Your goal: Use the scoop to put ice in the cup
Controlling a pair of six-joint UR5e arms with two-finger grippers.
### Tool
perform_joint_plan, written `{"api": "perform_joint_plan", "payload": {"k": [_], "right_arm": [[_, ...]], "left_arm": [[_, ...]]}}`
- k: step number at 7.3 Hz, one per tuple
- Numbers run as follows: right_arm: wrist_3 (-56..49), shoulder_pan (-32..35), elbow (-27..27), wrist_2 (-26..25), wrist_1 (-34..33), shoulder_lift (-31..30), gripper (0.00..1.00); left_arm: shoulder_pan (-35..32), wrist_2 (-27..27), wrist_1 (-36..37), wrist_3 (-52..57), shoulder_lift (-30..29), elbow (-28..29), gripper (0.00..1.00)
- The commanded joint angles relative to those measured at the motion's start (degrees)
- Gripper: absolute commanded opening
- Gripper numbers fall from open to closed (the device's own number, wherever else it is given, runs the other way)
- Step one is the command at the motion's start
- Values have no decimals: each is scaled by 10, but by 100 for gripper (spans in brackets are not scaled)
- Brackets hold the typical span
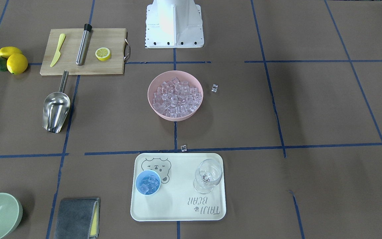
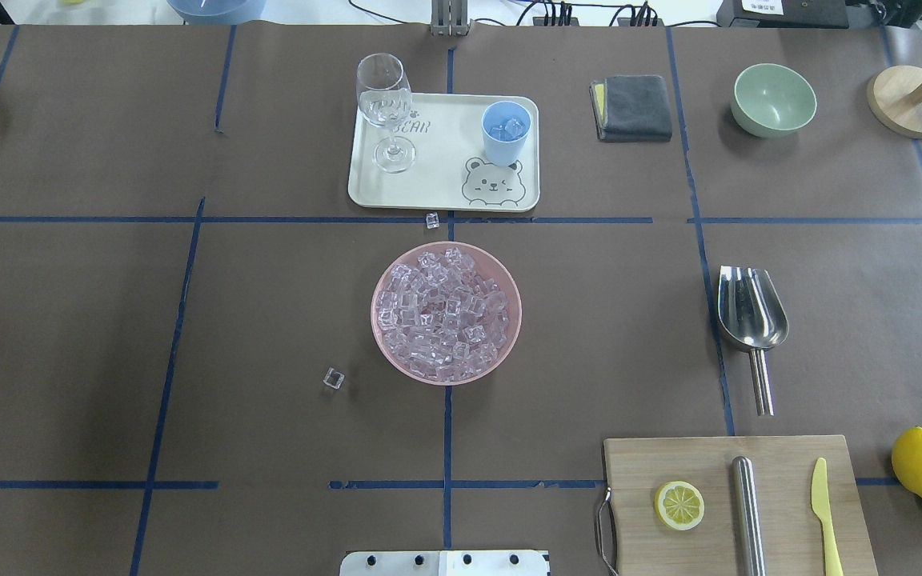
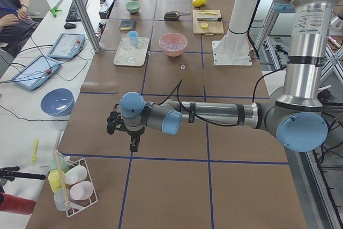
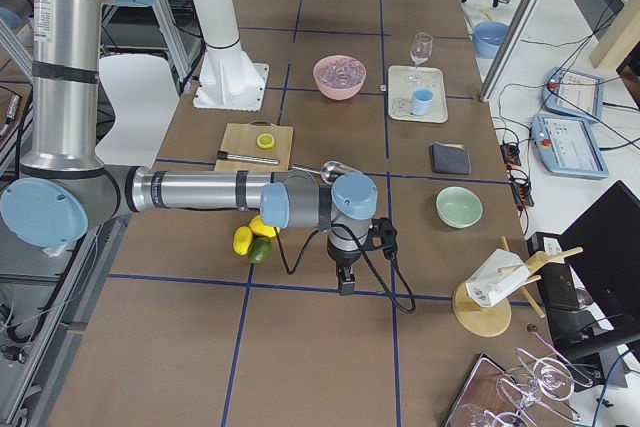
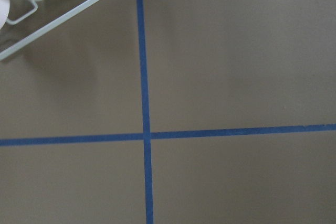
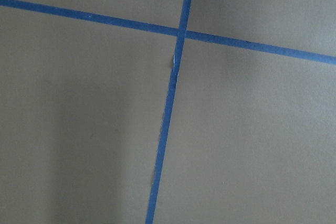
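Closest to your side, the cup stands on the tray with ice inside; more fills the pink bowl. You'll find the scoop lying free on the table, its handle pointing at the cutting board and its trough mouth toward you. The left gripper and right gripper hang well apart from it. You cannot tell how their jaws stand.
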Motion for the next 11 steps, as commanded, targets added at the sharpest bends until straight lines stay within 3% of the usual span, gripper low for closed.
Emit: {"api": "perform_joint_plan", "payload": {"k": [1,2,3,5,6,8,9,11], "right_arm": [[0,0,1,1,1,-1,100],[-1,-1,1,1,0,-1,100],[-1,0,1,1,1,-1,100],[0,0,2,1,1,-1,100],[0,0,3,1,1,-2,100],[0,0,4,1,1,-4,100],[1,0,4,1,1,-4,100],[1,0,3,1,1,-4,100]], "left_arm": [[-1,2,3,1,17,-7,100],[3,19,13,38,18,-5,100],[-2,20,69,41,15,-17,100],[-33,33,87,82,18,-38,100],[-35,29,78,83,42,-46,100],[-39,25,-17,112,72,-47,100],[-39,26,-13,112,73,-44,100],[-36,29,85,115,52,-51,100]]}}
